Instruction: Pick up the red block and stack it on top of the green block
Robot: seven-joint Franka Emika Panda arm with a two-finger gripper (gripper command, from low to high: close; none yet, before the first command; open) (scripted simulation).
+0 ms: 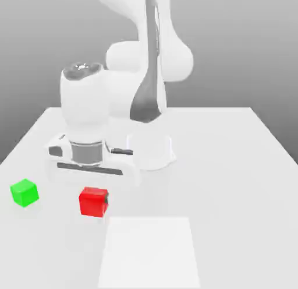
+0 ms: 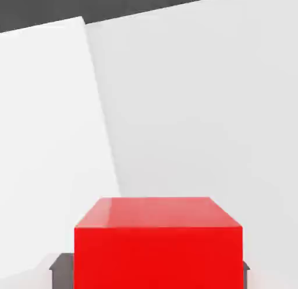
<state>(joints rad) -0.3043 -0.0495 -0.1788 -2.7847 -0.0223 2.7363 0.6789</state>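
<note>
With its two fingers clamped on the red block (image 2: 158, 247), the gripper (image 1: 94, 196) holds that cube directly beneath the hand, close above the table (image 1: 233, 183). The green block (image 1: 24, 192) sits apart from the hand, toward the exterior view's left, so the carry likely runs that way.

The red block (image 2: 158, 241) sits close to the camera, its top face and one side face showing, both plain and matte. A dark finger (image 2: 60, 269) presses each of its two flanks, so the block is clamped between the fingers. Beyond it lies the white table (image 2: 204, 107), crossed by a slanting seam where a brighter panel (image 2: 46, 119) meets a greyer one
</note>
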